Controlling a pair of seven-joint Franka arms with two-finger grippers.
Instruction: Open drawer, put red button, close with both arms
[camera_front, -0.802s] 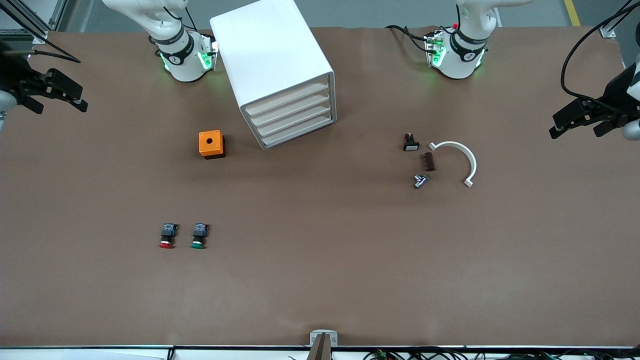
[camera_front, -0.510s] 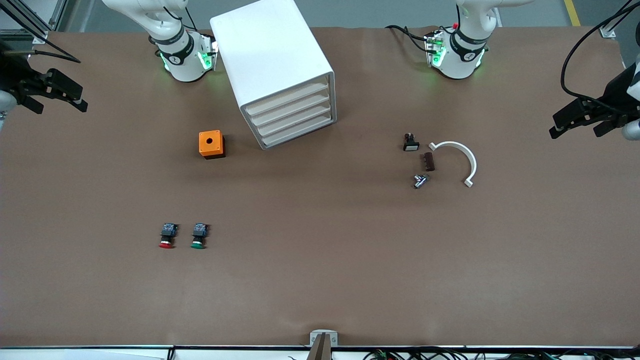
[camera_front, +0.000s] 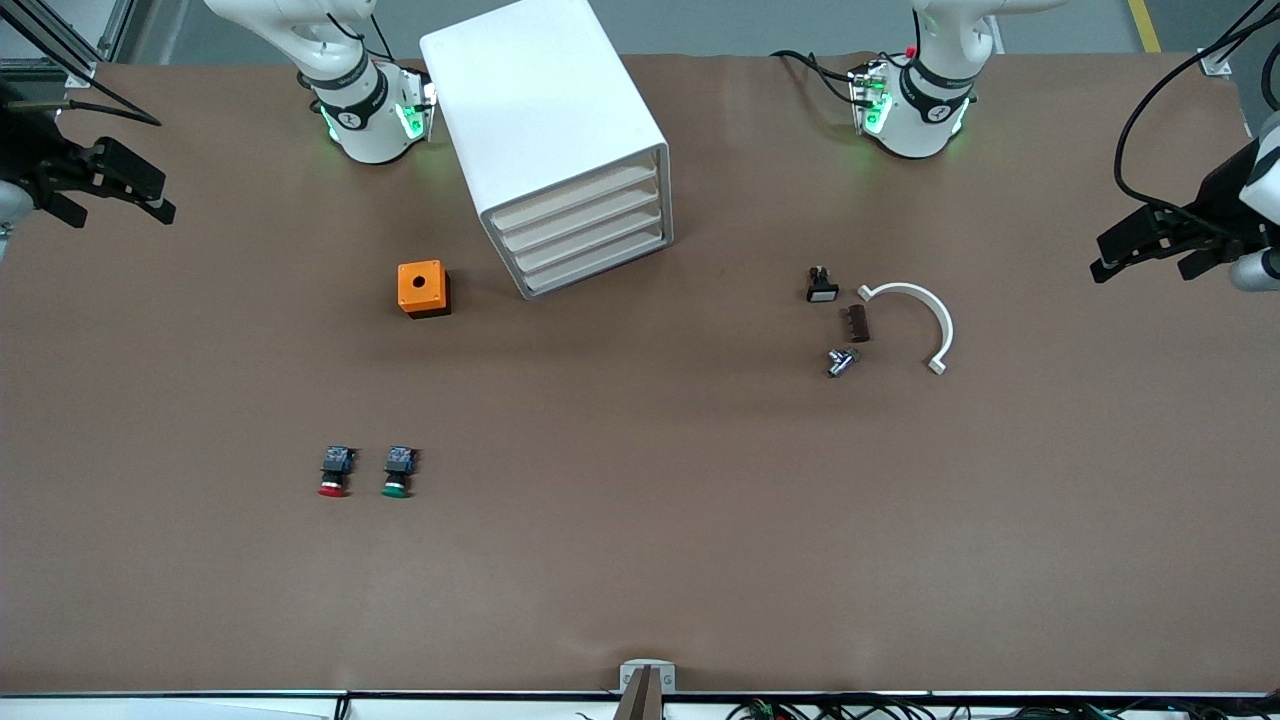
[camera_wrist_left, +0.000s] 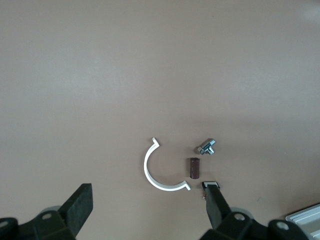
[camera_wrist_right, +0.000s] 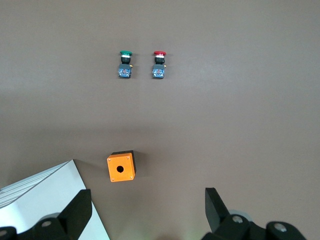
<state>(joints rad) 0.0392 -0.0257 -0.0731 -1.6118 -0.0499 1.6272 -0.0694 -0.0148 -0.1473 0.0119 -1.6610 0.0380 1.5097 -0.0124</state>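
The red button lies on the table toward the right arm's end, nearer to the front camera than the orange box; it also shows in the right wrist view. The green-capped button lies beside it. The white drawer cabinet stands near the robots' bases with all its drawers shut. My right gripper is open and empty, up over the table edge at the right arm's end. My left gripper is open and empty, up over the edge at the left arm's end.
An orange box with a round hole sits beside the cabinet. A white curved piece, a brown block, a metal fitting and a small black switch lie toward the left arm's end.
My left gripper has barely moved. The right gripper and all the objects have not moved.
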